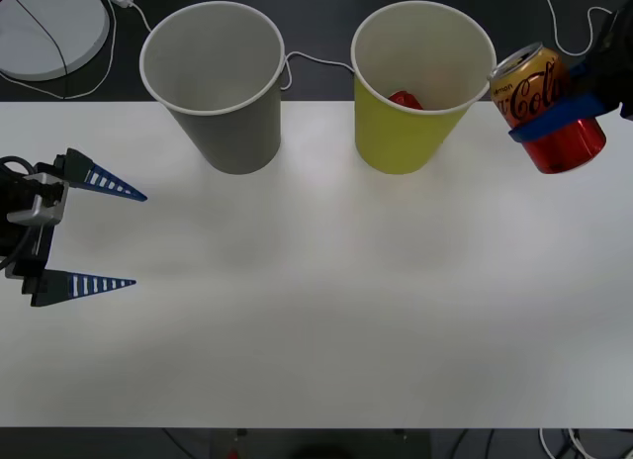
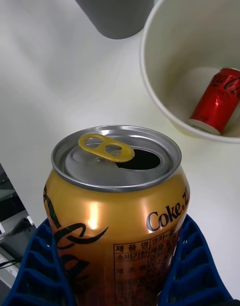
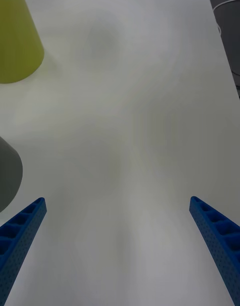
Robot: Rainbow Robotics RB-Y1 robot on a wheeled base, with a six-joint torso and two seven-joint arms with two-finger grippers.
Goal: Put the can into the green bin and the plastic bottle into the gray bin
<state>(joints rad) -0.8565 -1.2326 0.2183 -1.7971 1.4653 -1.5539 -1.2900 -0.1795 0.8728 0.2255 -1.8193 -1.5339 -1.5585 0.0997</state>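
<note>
The right claw point(image 1: 566, 118) is closed around the can point(image 1: 547, 108), lifted off the surface point(image 1: 326, 291) just beside the green bin point(image 1: 420, 88), on its right, with the can tilted so its top leans toward the bin's rim. The can is red below and gold above, with a gold pull tab over an open mouth; dark "Coca-Cola" script runs across the gold band, and the right wrist view shows "Coke" in dark letters on it point(image 2: 117, 221), above a panel of small Korean print too fine to read. The blue ribbed fingers point(image 2: 35, 266) press against both sides of the can. Inside the green bin lies a second red can point(image 2: 217, 103) on its side, with part of a black script on it. The gray bin point(image 1: 216, 83) stands upright to the left of the green bin, the two near each other at the far edge of the white surface. The left claw point(image 1: 94, 233) hovers at the left side of the surface with its fingers spread wide, holding nothing. Beyond the surface the floor is dark, with white cables point(image 1: 316, 61) and a pale round disc point(image 1: 49, 29) at the far left.
</note>
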